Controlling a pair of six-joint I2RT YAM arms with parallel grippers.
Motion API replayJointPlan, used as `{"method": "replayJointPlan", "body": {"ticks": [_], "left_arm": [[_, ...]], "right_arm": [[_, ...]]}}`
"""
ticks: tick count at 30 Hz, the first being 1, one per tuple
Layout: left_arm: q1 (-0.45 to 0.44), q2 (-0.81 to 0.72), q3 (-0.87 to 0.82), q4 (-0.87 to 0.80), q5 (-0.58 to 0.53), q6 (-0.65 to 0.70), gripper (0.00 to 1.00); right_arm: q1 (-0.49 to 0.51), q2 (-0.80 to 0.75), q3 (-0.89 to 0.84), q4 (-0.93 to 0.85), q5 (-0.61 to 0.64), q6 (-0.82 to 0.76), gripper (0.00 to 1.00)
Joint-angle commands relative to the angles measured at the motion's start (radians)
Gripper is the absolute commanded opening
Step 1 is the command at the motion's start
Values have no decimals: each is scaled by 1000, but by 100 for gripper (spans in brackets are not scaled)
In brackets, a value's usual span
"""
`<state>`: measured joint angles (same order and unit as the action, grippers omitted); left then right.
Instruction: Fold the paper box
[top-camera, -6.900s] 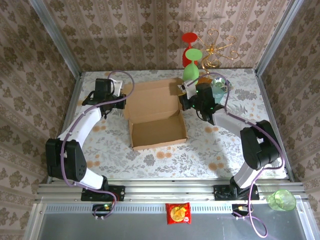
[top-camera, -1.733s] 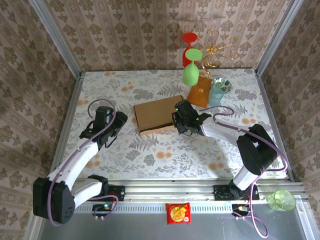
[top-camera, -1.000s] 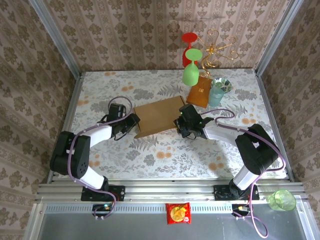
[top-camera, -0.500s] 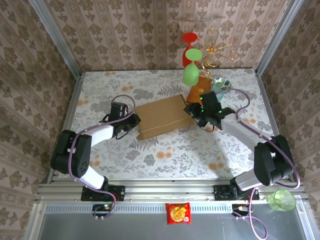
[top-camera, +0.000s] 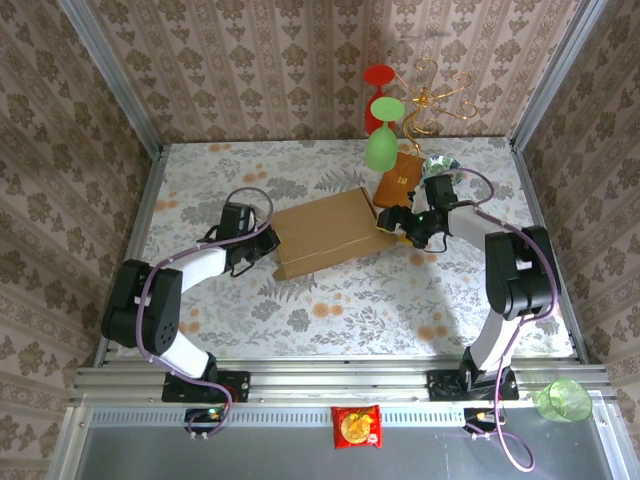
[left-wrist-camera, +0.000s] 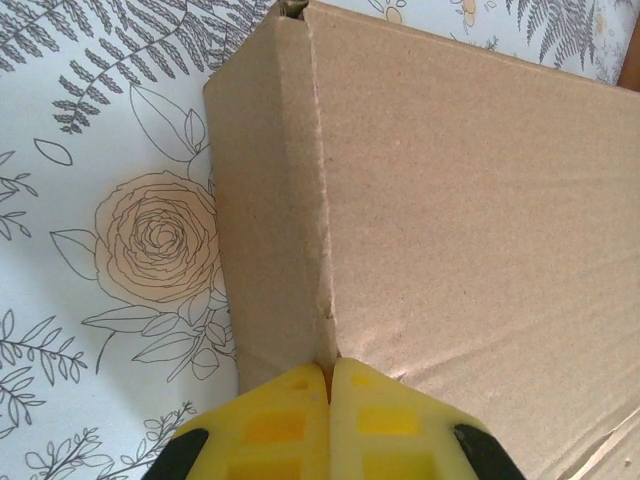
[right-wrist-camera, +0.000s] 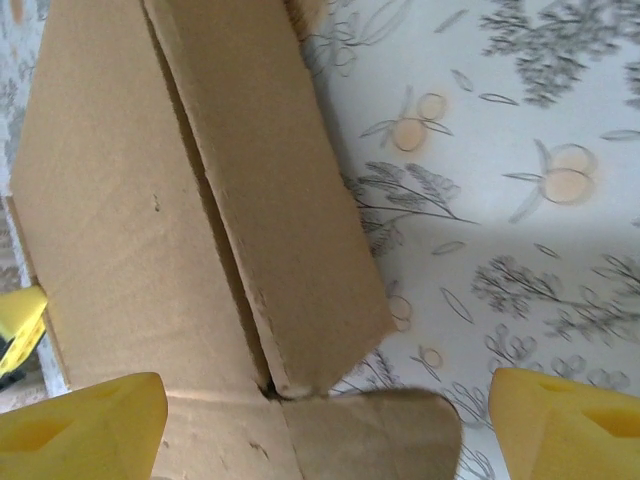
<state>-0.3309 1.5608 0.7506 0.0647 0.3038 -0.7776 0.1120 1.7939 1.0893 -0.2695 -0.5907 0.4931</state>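
Observation:
The paper box (top-camera: 325, 232) lies closed and slightly askew in the middle of the flowered table, plain tan cardboard. My left gripper (top-camera: 268, 243) is at its left end; in the left wrist view the yellow fingers (left-wrist-camera: 290, 420) are pressed together, shut, their tips against the box's (left-wrist-camera: 470, 200) corner edge. My right gripper (top-camera: 393, 222) is at the box's right end and stands wide open. In the right wrist view a rounded side tab (right-wrist-camera: 370, 430) of the box (right-wrist-camera: 120, 200) sticks out between the spread right gripper (right-wrist-camera: 325, 425).
Behind the box's right end stand an orange-brown packet (top-camera: 398, 183), a pale cup (top-camera: 437, 180), a green glass (top-camera: 380, 148), a red glass (top-camera: 379, 78) and a gold wire ornament (top-camera: 435, 100). Metal frame posts and patterned walls bound the table.
My right gripper let go, opened wide and moved from the box's front right corner to its right end. My left gripper closed at the left edge. The box shifted a little.

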Motion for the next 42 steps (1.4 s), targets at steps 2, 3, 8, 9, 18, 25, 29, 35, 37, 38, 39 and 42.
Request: {"method": "replayJointPlan", "body": {"ticks": [2, 3, 8, 9, 18, 25, 29, 35, 37, 38, 39, 42], "left_arm": [[16, 38, -52, -174, -39, 64, 2], [20, 40, -50, -181, -40, 68, 2], [40, 40, -57, -193, -33, 90, 1], [41, 40, -57, -196, -34, 93, 1], [59, 50, -53, -204, -28, 115, 1], [69, 48, -62, -175, -19, 117, 1], [81, 44, -63, -149, -7, 115, 3], [95, -106, -74, -71, 10, 113, 40], [111, -196, -108, 23, 29, 77, 49], [124, -239, -126, 66, 30, 37, 55], [140, -268, -133, 87, 29, -12, 60], [199, -285, -97, -23, 31, -174, 67]], "right_arm": [[-14, 78, 71, 31, -134, -57, 87], [-17, 97, 87, 25, -148, -65, 88], [-25, 172, 145, 26, -215, -91, 91], [-27, 183, 156, 23, -224, -97, 91], [-5, 247, 139, 242, -399, 50, 89], [25, 214, 23, 501, -435, 261, 86], [47, 204, 13, 521, -413, 330, 77], [39, 141, -53, 601, -356, 570, 61], [37, 127, -61, 586, -355, 661, 61], [35, 117, -63, 564, -358, 705, 60], [34, 106, -62, 533, -357, 745, 58], [34, 80, -57, 405, -374, 846, 55]]}}
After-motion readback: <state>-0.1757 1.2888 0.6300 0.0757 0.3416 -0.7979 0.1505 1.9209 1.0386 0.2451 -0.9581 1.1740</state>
